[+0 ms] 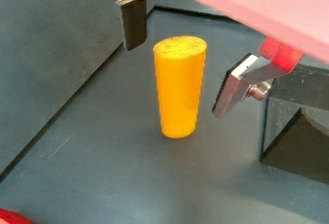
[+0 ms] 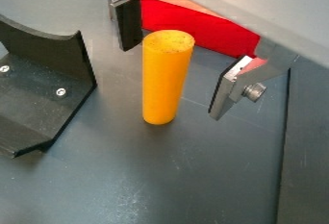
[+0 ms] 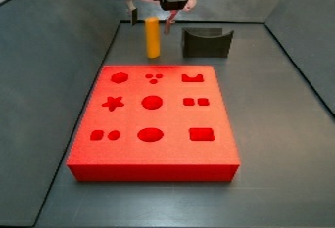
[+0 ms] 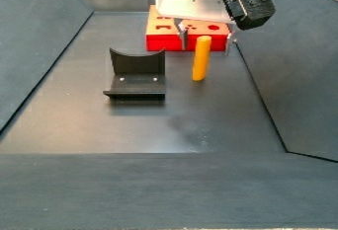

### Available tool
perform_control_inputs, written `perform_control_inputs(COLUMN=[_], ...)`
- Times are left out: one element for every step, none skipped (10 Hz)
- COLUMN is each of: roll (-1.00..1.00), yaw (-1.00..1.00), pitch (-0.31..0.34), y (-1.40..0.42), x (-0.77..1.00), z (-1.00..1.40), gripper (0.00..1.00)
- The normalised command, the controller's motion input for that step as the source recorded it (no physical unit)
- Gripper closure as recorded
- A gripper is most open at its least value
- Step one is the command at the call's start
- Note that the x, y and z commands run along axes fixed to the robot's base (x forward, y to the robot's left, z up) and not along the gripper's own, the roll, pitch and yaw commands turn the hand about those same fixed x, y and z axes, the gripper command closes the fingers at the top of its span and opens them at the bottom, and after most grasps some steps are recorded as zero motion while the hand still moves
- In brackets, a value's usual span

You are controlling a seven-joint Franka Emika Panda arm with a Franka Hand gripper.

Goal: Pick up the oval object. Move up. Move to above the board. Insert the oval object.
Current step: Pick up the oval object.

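The oval object (image 1: 180, 86) (image 2: 164, 77) is a smooth orange-yellow peg standing upright on the dark floor. It also shows in both side views (image 3: 155, 38) (image 4: 203, 58). My gripper (image 1: 183, 57) (image 2: 179, 59) hangs open around the peg's top, one finger on each side, with a gap to each pad. It sits just above the peg in both side views (image 3: 161, 15) (image 4: 211, 29). The board (image 3: 155, 120) (image 4: 188, 30) is a thick red block with shaped cutouts, lying apart from the peg. A corner of the board (image 2: 193, 27) shows behind the peg.
The fixture (image 3: 206, 42) (image 4: 133, 74) (image 2: 37, 84) (image 1: 298, 112), a dark bracket on a base plate, stands close beside the peg. Sloped dark walls (image 3: 78, 46) (image 4: 46, 56) ring the floor.
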Motion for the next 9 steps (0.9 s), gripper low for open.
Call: perform_control_inputs(roll=[0.02, 0.00, 0.00, 0.00, 0.00, 0.00, 0.00, 0.00, 0.00], yaw=[-0.11, 0.00, 0.00, 0.00, 0.00, 0.00, 0.00, 0.00, 0.00], pitch=[0.000, 0.000, 0.000, 0.000, 0.000, 0.000, 0.000, 0.000, 0.000], y=[-0.09, 0.00, 0.00, 0.00, 0.00, 0.00, 0.00, 0.00, 0.00], x=[0.03, 0.00, 0.00, 0.00, 0.00, 0.00, 0.00, 0.00, 0.00], z=[-0.09, 0.00, 0.00, 0.00, 0.00, 0.00, 0.00, 0.00, 0.00], gripper=[0.00, 1.00, 1.00, 1.00, 1.00, 1.00, 1.00, 1.00, 1.00])
